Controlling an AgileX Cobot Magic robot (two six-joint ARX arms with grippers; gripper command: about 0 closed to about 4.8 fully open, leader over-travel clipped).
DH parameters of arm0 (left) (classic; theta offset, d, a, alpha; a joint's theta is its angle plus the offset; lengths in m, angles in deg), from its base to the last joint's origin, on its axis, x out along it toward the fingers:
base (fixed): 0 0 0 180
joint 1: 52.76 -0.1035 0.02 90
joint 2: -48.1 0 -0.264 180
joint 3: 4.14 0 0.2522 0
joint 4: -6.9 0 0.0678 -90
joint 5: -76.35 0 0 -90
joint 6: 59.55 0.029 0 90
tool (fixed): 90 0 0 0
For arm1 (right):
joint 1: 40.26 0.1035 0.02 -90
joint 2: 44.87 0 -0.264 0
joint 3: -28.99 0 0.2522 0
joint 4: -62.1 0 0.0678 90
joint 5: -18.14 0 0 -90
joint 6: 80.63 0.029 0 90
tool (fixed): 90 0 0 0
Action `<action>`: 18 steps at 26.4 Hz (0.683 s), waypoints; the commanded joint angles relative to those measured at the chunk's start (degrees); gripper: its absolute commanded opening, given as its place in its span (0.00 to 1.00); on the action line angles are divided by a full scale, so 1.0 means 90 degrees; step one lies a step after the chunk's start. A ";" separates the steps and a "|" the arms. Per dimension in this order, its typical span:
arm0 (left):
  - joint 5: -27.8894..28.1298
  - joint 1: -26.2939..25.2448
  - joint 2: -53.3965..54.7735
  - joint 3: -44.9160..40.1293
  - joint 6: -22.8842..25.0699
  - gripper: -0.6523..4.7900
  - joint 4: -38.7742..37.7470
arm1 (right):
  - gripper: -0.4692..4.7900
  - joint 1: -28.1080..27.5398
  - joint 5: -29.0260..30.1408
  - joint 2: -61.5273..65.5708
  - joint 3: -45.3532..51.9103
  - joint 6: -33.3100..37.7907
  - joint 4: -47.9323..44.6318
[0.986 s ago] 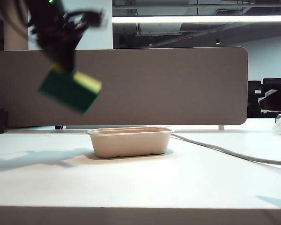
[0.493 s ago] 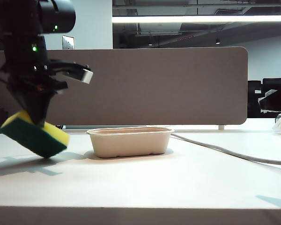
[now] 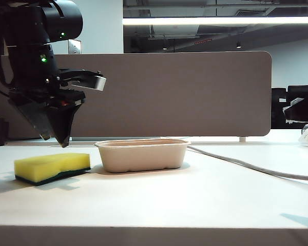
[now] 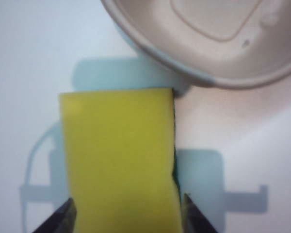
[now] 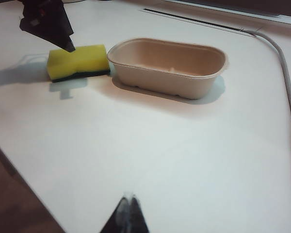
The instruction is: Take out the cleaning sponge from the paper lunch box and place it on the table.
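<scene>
Yellow-up cleaning sponge [image 3: 52,167] — flat, lengthwise toward paper lunch box [image 3: 142,155] | left gripper [image 3: 55,134] open above

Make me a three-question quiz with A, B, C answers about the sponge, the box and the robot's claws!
1. Where is the cleaning sponge?
A. in the box
B. on the table beside the box
C. in a gripper

2. What colour is its top?
A. yellow
B. red
C. blue

3. The paper lunch box is:
A. full
B. tipped over
C. empty, upright

Answers: 1 B, it lies flat, left of the box in the exterior view. 2 A, green layer underneath. 3 C, its bare bottom shows.

The left gripper hovers open above the sponge; the right gripper is shut, far off.
</scene>
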 commanded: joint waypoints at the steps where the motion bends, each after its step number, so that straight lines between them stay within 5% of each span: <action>1: -0.0019 0.0010 -0.0051 0.0032 -0.0007 0.70 0.0073 | 0.08 0.0002 -0.0002 -0.0007 -0.0005 0.0000 -0.0107; 3: 0.0017 0.0010 -0.0151 0.0075 -0.0005 0.66 0.0044 | 0.08 0.0002 -0.0002 -0.0007 -0.0005 0.0000 -0.0107; 4: 0.0112 0.0010 -0.0253 0.0092 -0.0007 0.53 0.0034 | 0.08 0.0002 -0.0002 -0.0007 -0.0005 0.0000 -0.0109; 6: 0.0138 0.0022 -0.0658 0.0097 -0.0017 0.10 0.0070 | 0.08 0.0002 -0.0002 -0.0007 -0.0005 0.0000 -0.0109; 15: -0.0447 0.0168 -0.3439 -0.0430 -0.1018 0.11 0.1452 | 0.08 -0.0141 0.0022 -0.0107 -0.0005 0.0000 -0.0107; 18: 0.0270 0.0704 -0.4369 -0.1008 -0.1035 0.11 0.2227 | 0.08 -0.0491 0.0022 -0.0243 -0.0005 0.0000 -0.0109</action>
